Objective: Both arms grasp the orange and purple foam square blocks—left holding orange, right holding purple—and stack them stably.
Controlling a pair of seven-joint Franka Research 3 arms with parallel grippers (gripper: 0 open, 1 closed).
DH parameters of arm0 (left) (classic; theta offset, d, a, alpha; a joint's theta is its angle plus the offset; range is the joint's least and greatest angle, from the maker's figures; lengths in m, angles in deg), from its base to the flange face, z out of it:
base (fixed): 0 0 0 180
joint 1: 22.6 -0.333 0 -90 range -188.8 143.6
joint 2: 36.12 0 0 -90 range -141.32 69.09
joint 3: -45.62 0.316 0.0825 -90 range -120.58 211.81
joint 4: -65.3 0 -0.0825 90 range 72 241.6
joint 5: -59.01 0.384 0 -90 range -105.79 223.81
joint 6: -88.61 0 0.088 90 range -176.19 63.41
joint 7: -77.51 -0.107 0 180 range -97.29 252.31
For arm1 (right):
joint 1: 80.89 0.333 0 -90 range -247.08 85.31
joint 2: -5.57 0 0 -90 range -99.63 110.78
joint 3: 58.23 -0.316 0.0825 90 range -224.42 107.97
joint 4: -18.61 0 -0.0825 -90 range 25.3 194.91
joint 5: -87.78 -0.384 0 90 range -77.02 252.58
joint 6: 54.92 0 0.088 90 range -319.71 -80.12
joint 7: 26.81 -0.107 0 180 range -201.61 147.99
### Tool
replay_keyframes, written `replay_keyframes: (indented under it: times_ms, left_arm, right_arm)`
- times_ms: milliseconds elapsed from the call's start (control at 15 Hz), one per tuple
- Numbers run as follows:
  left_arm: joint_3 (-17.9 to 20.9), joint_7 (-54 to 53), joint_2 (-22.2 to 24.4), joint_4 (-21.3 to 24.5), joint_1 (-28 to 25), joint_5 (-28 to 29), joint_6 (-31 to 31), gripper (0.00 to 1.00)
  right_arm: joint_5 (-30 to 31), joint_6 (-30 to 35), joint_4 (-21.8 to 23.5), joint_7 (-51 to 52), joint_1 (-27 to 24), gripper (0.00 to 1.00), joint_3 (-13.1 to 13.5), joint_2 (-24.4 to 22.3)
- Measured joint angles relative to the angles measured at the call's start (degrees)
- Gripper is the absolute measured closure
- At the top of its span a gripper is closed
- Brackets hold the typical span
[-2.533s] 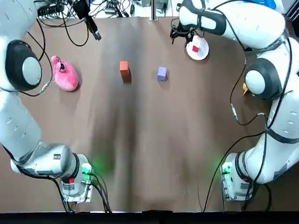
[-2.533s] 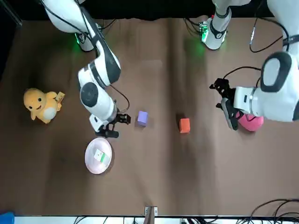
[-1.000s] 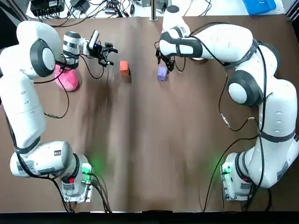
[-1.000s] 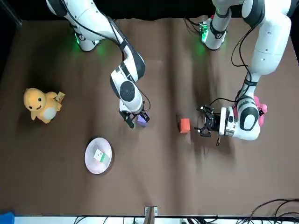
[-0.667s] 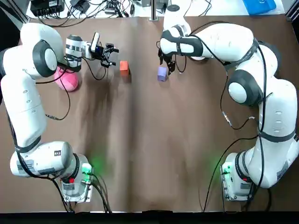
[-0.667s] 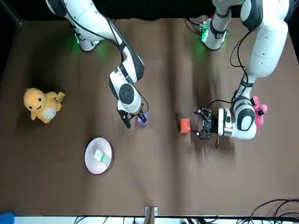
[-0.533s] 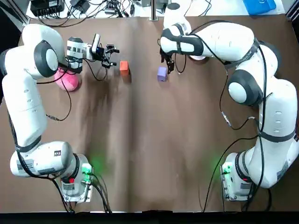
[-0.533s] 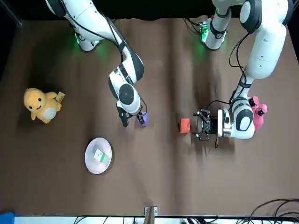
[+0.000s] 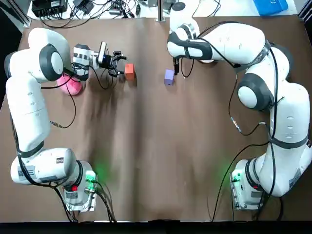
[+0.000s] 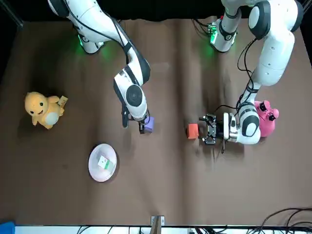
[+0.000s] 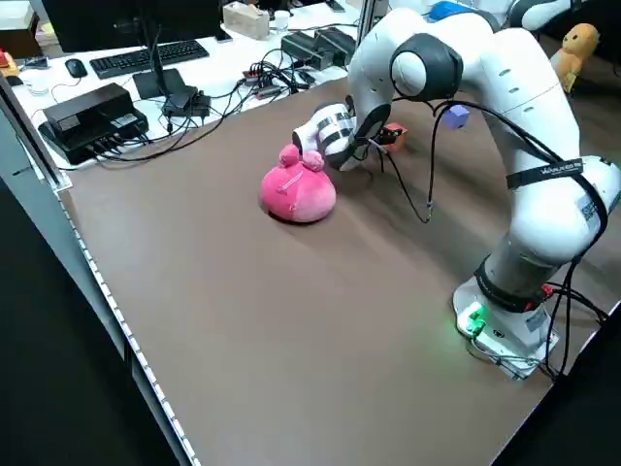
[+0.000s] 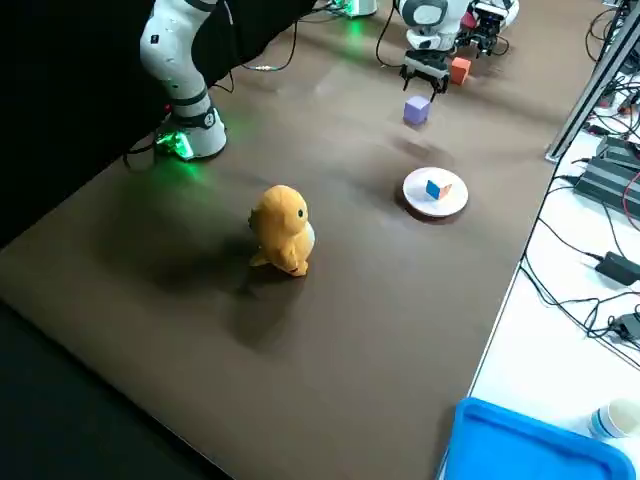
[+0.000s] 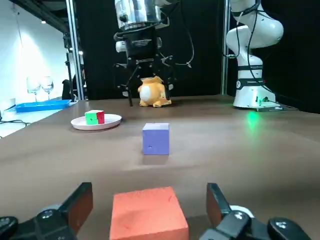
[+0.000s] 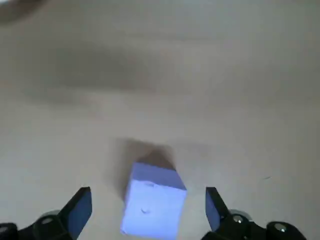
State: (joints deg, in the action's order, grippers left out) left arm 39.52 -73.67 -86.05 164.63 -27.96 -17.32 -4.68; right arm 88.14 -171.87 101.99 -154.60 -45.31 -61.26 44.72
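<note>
Now that the left gripper [image 9: 119, 67] has slid low toward the orange block [image 9: 129, 71] and the right gripper [image 9: 174, 69] has settled by the purple block [image 9: 169, 77], both blocks rest apart on the table, framed by wide-open, empty fingers, ungrasped.

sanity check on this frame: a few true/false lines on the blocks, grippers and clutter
1. The orange block is stacked on the purple block. False: both sit apart on the table.
2. The left gripper is open at the orange block. True.
3. The right gripper is shut on the purple block. False: it is open, not gripping it.
4. A pink plush lies beside the left arm. True.
5. The yellow plush sits on the white plate. False: it is on the table; the plate holds a small cube.
</note>
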Motion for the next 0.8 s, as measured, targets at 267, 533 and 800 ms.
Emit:
replay_keyframes:
  times_ms: [267, 533, 800]
  left_arm:
    - [0.0, -0.8, -0.3, 0.2, 0.6, -0.3, 0.0, 0.00]
    - [0.0, -0.8, -0.3, 1.4, 0.6, -1.3, 0.0, 0.00]
    - [0.0, -2.0, -0.3, 2.9, 0.6, -2.8, -0.1, 0.00]
  right_arm:
    - [1.8, 0.0, 0.1, -13.7, 0.2, 0.00, 0.0, 1.0]
    - [1.8, -3.3, 0.1, -14.5, 0.2, 0.00, 0.0, 2.4]
    - [1.7, -7.3, 0.1, -14.5, 1.1, 0.00, -0.2, 3.6]
